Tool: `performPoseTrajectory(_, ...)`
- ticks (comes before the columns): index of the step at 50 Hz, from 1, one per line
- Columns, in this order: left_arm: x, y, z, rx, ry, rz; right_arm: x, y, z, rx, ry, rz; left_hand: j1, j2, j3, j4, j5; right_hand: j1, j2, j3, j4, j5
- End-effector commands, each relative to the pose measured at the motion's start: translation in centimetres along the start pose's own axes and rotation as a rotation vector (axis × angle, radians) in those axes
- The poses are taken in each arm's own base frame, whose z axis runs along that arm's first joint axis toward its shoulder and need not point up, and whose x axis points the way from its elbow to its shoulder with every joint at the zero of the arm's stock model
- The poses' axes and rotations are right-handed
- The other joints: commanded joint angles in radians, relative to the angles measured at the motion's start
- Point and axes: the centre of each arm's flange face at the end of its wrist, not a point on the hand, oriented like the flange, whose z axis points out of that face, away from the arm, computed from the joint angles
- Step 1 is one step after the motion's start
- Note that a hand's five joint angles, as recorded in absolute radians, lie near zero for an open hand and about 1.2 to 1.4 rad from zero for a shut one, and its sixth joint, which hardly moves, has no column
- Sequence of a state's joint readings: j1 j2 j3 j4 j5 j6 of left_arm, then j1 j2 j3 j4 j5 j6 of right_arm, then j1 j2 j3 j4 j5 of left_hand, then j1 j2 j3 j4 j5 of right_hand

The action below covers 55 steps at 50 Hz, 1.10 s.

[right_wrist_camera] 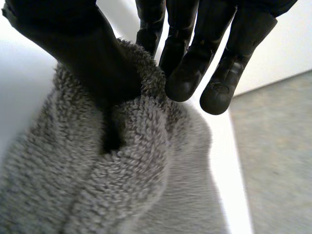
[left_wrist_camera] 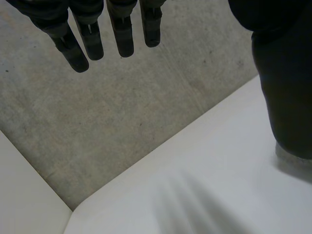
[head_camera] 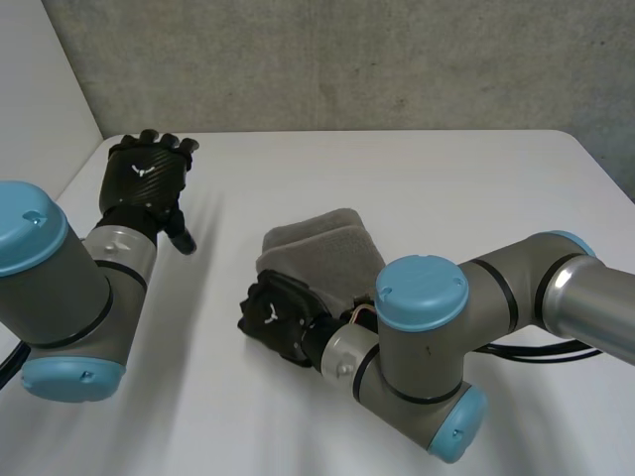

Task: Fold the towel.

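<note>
**Q:** Head view. Where was the towel, and how should it handle?

**A:** The towel (head_camera: 317, 248), grey and thick-piled, lay folded into a small pad near the middle of the white table (head_camera: 427, 178). It was judged soft, light and limp. It would sag wherever it was not supported, and the pile should give a sure grip. An edge or a corner of the top layer would be the best place to take hold, not the thick middle. The right hand (head_camera: 276, 315) sat at the pad's near edge. The left hand (head_camera: 147, 178) was raised over the table's far left part, well apart from the cloth.

**Q:** Left wrist view. What were that hand's fingers doing?

**A:** The fingers (left_wrist_camera: 122, 34) hung straight and slightly spread, with the thumb (left_wrist_camera: 287, 97) held wide of them. They closed on nothing and touched nothing. Beyond them lay bare table and the grey wall (left_wrist_camera: 122, 122).

**Q:** Right wrist view. And the other hand?

**A:** The thumb (right_wrist_camera: 97, 58) was sunk into a raised ridge of towel, and the nearest finger (right_wrist_camera: 150, 34) met that ridge from the other side. The gap was narrow, and the ridge was pinched between them. The outer fingertips (right_wrist_camera: 187, 80) stood just past the cloth, over the table, touching nothing that could be made out. The grip was judged shallow: it held only the ridge's crest, so a quick lift might let the pile slip free.
</note>
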State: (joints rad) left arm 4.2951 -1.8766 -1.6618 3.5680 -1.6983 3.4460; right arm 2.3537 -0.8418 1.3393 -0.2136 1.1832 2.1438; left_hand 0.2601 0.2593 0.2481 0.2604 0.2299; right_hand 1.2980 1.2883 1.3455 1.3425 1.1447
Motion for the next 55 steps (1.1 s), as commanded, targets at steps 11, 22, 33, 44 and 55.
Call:
performPoseTrajectory(11, 0.4, -1.9, 0.5, 0.07, 0.014, -0.116, 6.8, 0.8, -3.7, -0.049, 0.203, 0.432, -0.07, -0.069, -0.058, -0.07, -0.214, -1.123, -1.114, -1.171, -1.168, -1.145)
performPoseTrajectory(22, 4.5, -0.9, -0.2, 0.034, 0.122, -0.23, 11.9, 5.0, -5.9, -0.155, 0.403, 0.795, -0.07, -0.069, -0.058, -0.07, -0.214, -1.123, -1.114, -1.171, -1.168, -1.145)
performPoseTrajectory(33, 10.8, 3.8, -1.9, -0.103, 0.269, -0.198, 11.5, 8.2, -4.4, -0.227, 0.38, 0.933, -0.067, -0.066, -0.055, -0.067, -0.211, -1.123, -1.114, -1.171, -1.168, -1.145)
performPoseTrajectory(44, 13.1, 7.3, -2.0, -0.212, 0.315, -0.152, 9.4, 10.7, -2.8, -0.309, 0.326, 0.908, -0.07, -0.069, -0.058, -0.07, -0.214, -1.123, -1.114, -1.171, -1.168, -1.145)
performPoseTrajectory(55, 9.9, 2.1, -1.3, -0.125, 0.256, -0.184, 14.7, 6.5, -5.6, -0.193, 0.445, 0.835, -0.07, -0.069, -0.058, -0.07, -0.214, -1.123, -1.114, -1.171, -1.168, -1.145)
